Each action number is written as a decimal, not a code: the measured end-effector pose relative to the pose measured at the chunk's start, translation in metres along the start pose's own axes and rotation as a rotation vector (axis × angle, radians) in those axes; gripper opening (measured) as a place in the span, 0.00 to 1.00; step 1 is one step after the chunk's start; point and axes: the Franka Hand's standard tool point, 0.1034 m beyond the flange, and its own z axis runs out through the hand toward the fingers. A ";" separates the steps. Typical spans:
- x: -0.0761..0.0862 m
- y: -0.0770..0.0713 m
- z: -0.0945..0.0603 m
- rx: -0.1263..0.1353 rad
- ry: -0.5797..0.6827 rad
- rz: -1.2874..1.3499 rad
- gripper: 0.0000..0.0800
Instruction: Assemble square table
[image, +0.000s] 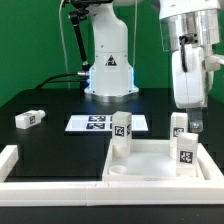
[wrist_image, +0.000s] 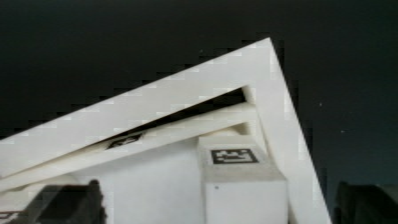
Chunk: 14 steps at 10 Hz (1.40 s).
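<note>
- The square table (image: 150, 160) lies on the table surface (image: 50, 105) toward the exterior view's right, recessed face up, close in front of the marker board (image: 97, 123).
- One leg block (image: 121, 127) stands upright on the square table's far corner toward the exterior view's left, just beside the marker board.
- A second leg block (image: 179, 123) stands at the square table's far corner toward the exterior view's right.
- A third leg block (image: 187, 150) stands on the square table's edge in front of the second.
- A fourth leg block (image: 28, 119) lies well apart from the square table, toward the exterior view's left.
- The gripper (image: 191, 124) hangs over the square table's far corner on the exterior view's right, just beside the second leg block.
- The border wall (image: 12, 160) runs in front of the square table, across the exterior view's near side.
- In the wrist view, a corner of the square table (wrist_image: 187, 105) sits above a leg block (wrist_image: 231, 165).
</note>
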 end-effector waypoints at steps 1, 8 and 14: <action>0.012 0.005 -0.004 0.019 0.002 -0.061 0.81; 0.121 0.045 -0.042 0.043 0.034 -0.556 0.81; 0.200 0.082 -0.032 0.033 0.126 -1.175 0.81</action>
